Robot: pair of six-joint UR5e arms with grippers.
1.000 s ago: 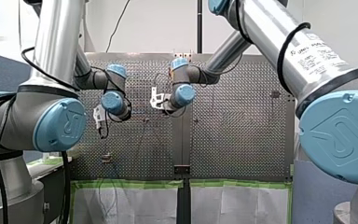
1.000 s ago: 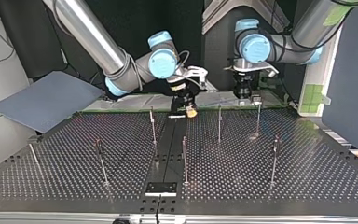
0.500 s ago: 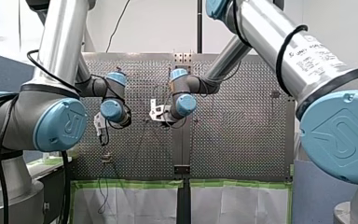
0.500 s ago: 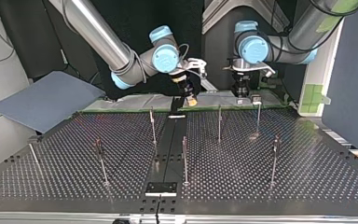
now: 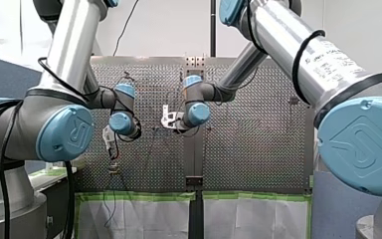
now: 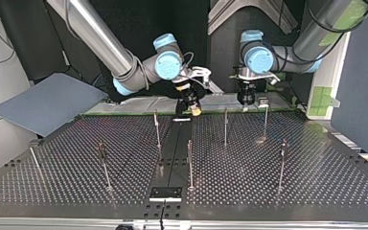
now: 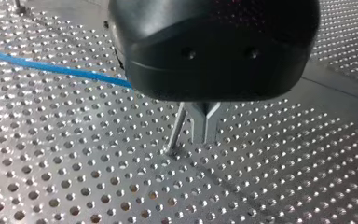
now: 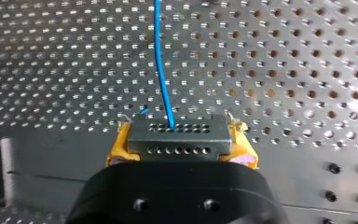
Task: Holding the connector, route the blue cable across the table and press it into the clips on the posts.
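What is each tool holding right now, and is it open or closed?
Left tool: closed, apparently empty.
Right tool: closed on the connector, blue cable trailing from it.

Bright light throws speckled glare across the perforated table (image 8: 307, 70).

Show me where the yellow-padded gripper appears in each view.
Front view: my right gripper, near the middle, mostly hidden.
Top view: the gripper at the far edge of the perforated metal table, near centre.
Left wrist view: not in it.
Right wrist view: its yellow-padded fingers, shut on the grey metal connector.
Shared landmark: that table.
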